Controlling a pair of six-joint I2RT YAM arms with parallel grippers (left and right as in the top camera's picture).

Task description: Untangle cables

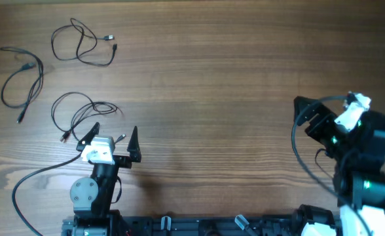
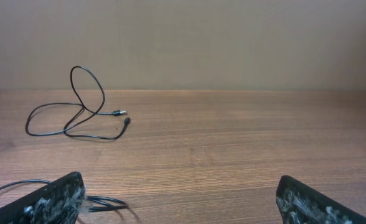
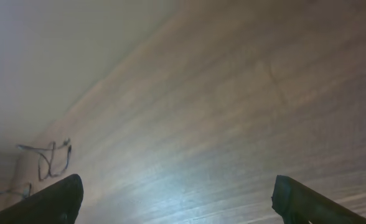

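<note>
Three thin black cables lie apart as loose loops on the left of the wooden table. One is at the back (image 1: 81,42), one at the far left (image 1: 22,75), and one is nearest (image 1: 81,115). My left gripper (image 1: 114,130) is open and empty just in front of the nearest cable. In the left wrist view the back cable (image 2: 77,112) lies ahead. A bit of the nearest cable (image 2: 105,202) lies beside the left finger of the open jaws (image 2: 180,202). My right gripper (image 1: 305,115) is open and empty at the far right. Its wrist view (image 3: 177,205) shows distant cables (image 3: 49,158).
The thicker black arm cable (image 1: 35,177) curves off the left arm's base at the front left. Another arm cable (image 1: 304,157) loops by the right arm. The table's far edge meets a plain wall (image 2: 183,43).
</note>
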